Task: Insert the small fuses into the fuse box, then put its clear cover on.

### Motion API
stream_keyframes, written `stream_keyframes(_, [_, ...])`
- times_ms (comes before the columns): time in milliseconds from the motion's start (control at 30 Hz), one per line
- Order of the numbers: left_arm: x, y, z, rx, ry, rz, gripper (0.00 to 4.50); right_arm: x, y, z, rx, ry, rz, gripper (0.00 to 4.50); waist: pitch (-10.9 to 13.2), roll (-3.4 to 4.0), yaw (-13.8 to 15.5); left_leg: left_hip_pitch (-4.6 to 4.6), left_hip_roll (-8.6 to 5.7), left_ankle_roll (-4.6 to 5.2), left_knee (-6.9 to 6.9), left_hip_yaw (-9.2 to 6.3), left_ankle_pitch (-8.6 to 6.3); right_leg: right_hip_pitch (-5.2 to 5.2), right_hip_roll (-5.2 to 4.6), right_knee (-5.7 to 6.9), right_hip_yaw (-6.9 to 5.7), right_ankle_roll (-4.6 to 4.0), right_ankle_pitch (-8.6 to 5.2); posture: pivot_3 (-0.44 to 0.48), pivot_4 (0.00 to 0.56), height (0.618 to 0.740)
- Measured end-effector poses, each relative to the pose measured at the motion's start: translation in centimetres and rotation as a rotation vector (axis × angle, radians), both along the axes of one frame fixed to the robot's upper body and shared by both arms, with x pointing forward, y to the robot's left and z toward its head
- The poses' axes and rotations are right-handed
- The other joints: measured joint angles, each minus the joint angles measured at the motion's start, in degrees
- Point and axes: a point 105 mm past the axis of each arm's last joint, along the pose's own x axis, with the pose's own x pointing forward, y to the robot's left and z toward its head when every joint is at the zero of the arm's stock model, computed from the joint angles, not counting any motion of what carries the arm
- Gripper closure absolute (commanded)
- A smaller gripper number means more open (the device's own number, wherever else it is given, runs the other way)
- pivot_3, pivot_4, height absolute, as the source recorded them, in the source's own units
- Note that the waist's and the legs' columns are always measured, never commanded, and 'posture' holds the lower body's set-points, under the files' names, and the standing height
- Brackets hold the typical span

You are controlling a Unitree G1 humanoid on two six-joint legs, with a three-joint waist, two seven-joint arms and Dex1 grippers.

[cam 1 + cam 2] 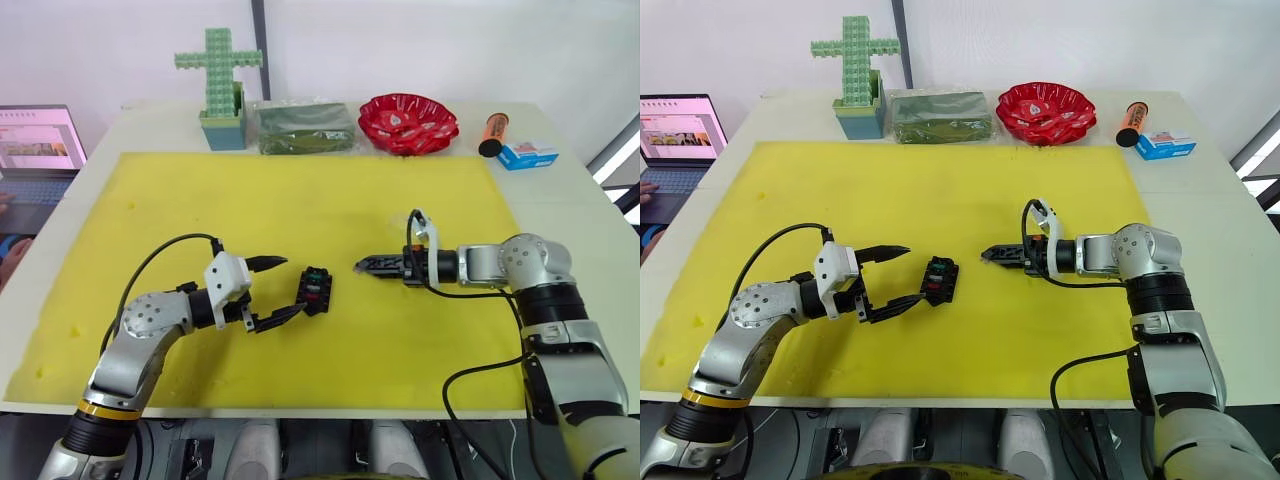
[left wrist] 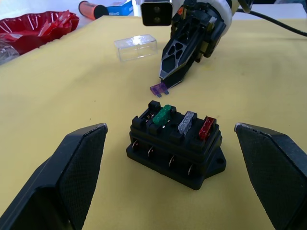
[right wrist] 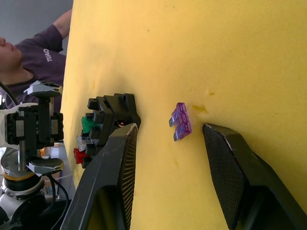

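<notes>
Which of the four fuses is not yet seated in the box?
The purple fuse. It lies loose on the yellow mat by the right claw, while the green, grey and red ones stand in the black fuse box.

Purple fuse (image 3: 180, 121) lying between the right gripper's (image 3: 168, 143) spread fingers

It rests on the yellow mat (image 3: 216, 48), apart from the black fuse box (image 3: 108, 117) holding green, grey and red fuses.

The small black plastic fuse box (image 3: 108, 125) sits half hidden behind the right gripper's black finger (image 3: 106, 184)
</notes>
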Motion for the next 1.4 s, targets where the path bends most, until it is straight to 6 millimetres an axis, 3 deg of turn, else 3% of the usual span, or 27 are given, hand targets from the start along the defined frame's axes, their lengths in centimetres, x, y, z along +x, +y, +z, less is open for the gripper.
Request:
stream_keyframes(133, [0.0,0.0,0.0,0.0,-0.001,-0.001,0.0,0.1,0.0,-0.1,0.005,-0.006,0.0,2.39,0.0,0.0,0.0,0.01,0.0,0.0,0.0,0.01,0.0,0.0,0.0,0.02,0.0,0.0,0.0,0.0,0.15,0.74])
stream_keyframes(233, [0.0,0.0,0.0,0.0,0.0,-0.001,0.0,0.3,-0.1,-0.4,-0.008,-0.009,-0.011,3.14,0.0,0.0,-0.1,0.02,0.0,0.0,0.0,0.01,0.0,0.01,0.0,0.02,0.0,0.0,0.0,0.0,0.15,0.74])
stream_keyframes(367, [0.0,-0.1,0.1,0.0,0.0,-0.001,0.0,0.4,0.1,-0.7,-0.008,-0.011,-0.013,4.49,0.0,-0.01,0.0,0.03,0.0,0.0,0.01,0.0,0.0,0.04,0.0,0.02,0.0,0.0,0.0,0.0,0.15,0.74])
stream_keyframes(933, [-0.1,-0.1,0.1,0.0,-0.003,-0.005,0.0,0.0,-0.4,-0.4,0.006,-0.054,-0.004,4.49,0.0,-0.01,0.3,0.22,-0.02,-0.01,0.05,-0.02,0.0,0.28,-0.02,-0.06,0.0,-0.01,-0.01,0.0,0.15,0.74])
stream_keyframes(1133, [-0.1,-0.1,0.1,-0.001,-0.002,-0.01,0.0,-1.0,-0.8,2.3,-0.082,-0.251,0.057,4.49,0.0,0.02,0.2,-0.02,-0.02,-0.01,0.01,-0.01,0.0,0.0,-0.03,-0.02,0.0,0.0,0.0,0.0,0.15,0.74])
stream_keyframes(1400, [-0.3,-0.2,0.2,-0.01,0.003,-0.033,0.0,-2.5,1.6,7.2,-0.155,-0.574,0.161,4.49,0.0,0.04,0.2,-0.01,0.0,-0.01,-0.01,-0.02,0.0,-0.03,-0.01,-0.01,0.0,0.0,0.0,0.0,0.15,0.74])
